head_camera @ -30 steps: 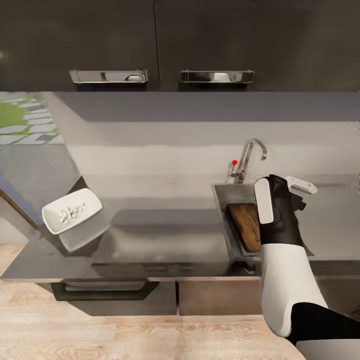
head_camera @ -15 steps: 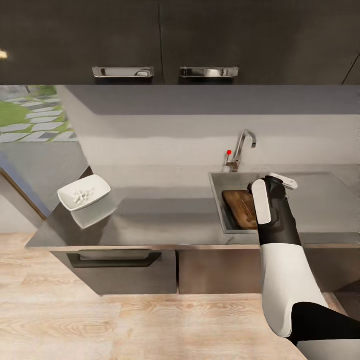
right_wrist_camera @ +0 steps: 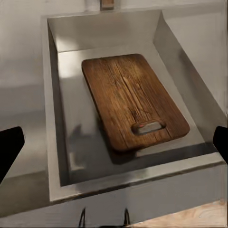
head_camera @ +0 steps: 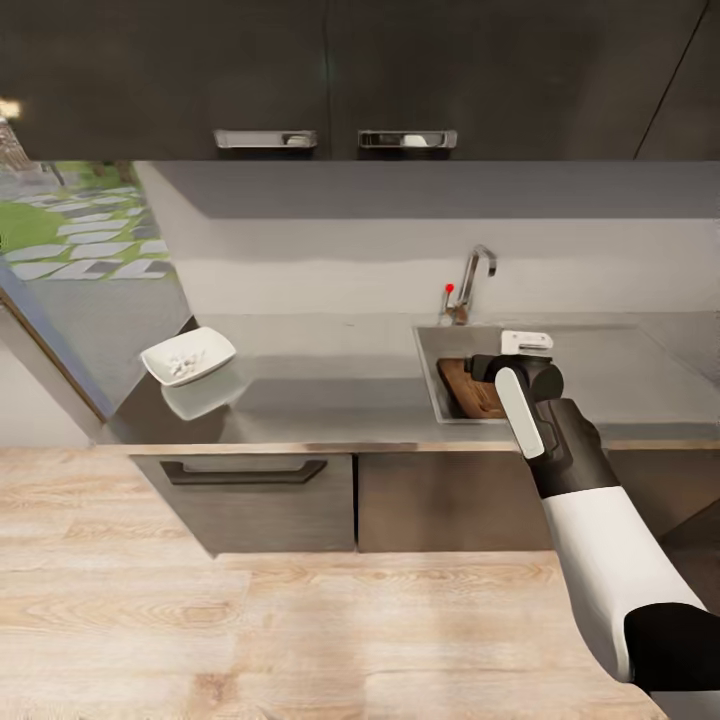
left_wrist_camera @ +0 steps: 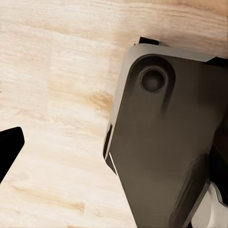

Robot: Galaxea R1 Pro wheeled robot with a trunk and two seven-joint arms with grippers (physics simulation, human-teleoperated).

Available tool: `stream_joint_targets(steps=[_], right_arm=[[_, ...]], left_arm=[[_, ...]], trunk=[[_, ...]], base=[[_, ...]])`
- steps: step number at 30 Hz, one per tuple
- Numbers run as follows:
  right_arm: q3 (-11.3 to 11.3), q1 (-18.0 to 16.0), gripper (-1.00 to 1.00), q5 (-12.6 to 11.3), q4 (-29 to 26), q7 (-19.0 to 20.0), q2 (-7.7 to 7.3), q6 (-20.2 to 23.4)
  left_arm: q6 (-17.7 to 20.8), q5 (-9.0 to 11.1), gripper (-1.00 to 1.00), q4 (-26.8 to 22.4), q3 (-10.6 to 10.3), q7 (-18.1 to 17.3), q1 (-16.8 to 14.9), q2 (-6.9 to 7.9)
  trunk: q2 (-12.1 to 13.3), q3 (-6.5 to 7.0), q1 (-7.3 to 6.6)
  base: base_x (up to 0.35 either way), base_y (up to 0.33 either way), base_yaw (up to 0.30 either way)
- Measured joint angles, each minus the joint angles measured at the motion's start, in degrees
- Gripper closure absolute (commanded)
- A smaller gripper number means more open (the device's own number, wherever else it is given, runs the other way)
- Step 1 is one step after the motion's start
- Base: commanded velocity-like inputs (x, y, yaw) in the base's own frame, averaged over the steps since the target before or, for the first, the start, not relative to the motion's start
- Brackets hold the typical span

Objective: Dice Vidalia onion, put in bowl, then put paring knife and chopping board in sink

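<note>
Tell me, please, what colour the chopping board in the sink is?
Dark reddish brown with visible wood grain; the chopping board shows best in the right wrist view.

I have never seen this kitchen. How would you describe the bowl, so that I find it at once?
Start at the long grey countertop under the black upper cabinets and follow it away from the sink to its far left end, beside the view of the garden. There sits the bowl: glossy white, squarish with rounded corners, holding small pale pieces. It stands alone, the one white dish on the grey slab.

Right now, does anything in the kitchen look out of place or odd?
Nothing stands out. The chopping board lies flat in the sink, and the bowl sits upright near the countertop's corner, white pieces inside.
</note>
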Motion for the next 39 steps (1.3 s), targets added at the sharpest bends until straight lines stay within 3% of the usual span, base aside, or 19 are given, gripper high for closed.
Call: stream_joint_targets(steps=[13, 17, 20, 22, 25, 29, 34, 36, 38, 39], right_arm=[[0.1, 0.0, -1.00, 0.0, 0.6, 0.2, -0.02, -0.1], [0.1, 0.0, -1.00, 0.1, 6.9, 0.3, -0.08, -1.2], [0.1, 0.0, -1.00, 1.3, 14.5, 2.2, -0.52, -7.2], [1.2, 0.0, -1.00, 3.4, 19.7, 5.5, -1.03, -11.8], [3.0, 0.0, -1.00, 8.7, 28.2, 10.7, -1.25, -19.0], [3.3, 0.0, -1.00, 11.4, 38.2, 14.7, -1.32, -27.1], [3.4, 0.0, -1.00, 12.0, 61.6, 20.3, -1.43, -47.1], [3.5, 2.8, -1.00, 12.0, 66.8, 23.5, -1.26, -54.9], [3.5, 11.6, -1.00, 12.1, 68.4, 25.3, -0.65, -61.4], [3.5, 13.9, -1.00, 12.4, 68.7, 25.6, -0.27, -64.1]], left_arm=[[-0.3, 0.0, -1.00, 0.0, -0.3, 0.0, 0.0, 0.00], [-0.4, 0.0, -1.00, 0.0, -0.5, 0.0, 0.0, -0.01], [-0.3, 0.0, -1.00, 0.0, -0.6, 0.0, 0.0, 0.00], [-0.3, 0.0, -1.00, 0.0, -0.6, 0.0, 0.0, 0.00], [-0.3, 0.0, -1.00, 0.0, -0.6, 0.0, 0.0, 0.00], [-0.3, 0.0, -1.00, 0.0, -1.0, 0.0, 0.0, -0.03], [-0.4, 0.0, -1.00, -0.1, -1.2, 0.0, 0.0, 0.18], [-0.4, 0.0, -1.00, -0.1, -1.1, 0.1, 0.0, 0.24], [-0.4, 0.0, -1.00, -0.6, -1.0, 0.1, 0.0, 0.22], [-0.4, -0.1, -1.00, -1.2, -1.0, 0.1, 0.0, 0.20]], trunk=[[0.0, 0.00, 0.00], [0.0, 0.00, 0.00], [0.0, 0.00, 0.00], [0.0, 0.00, 0.00], [0.0, -0.01, 0.00], [0.0, -0.01, 0.00], [0.0, -0.02, -0.03], [0.0, -0.02, -0.04], [0.0, -0.02, -0.03], [0.0, -0.02, -0.04]], base=[[-0.340, 0.000, 0.000], [-0.340, 0.000, 0.000], [-0.340, 0.000, 0.000], [-0.340, 0.000, 0.000], [-0.340, 0.000, 0.000], [-0.335, 0.000, 0.000], [-0.097, 0.000, 0.000], [-0.012, 0.000, 0.000], [-0.004, 0.000, 0.000], [-0.002, 0.000, 0.000]])
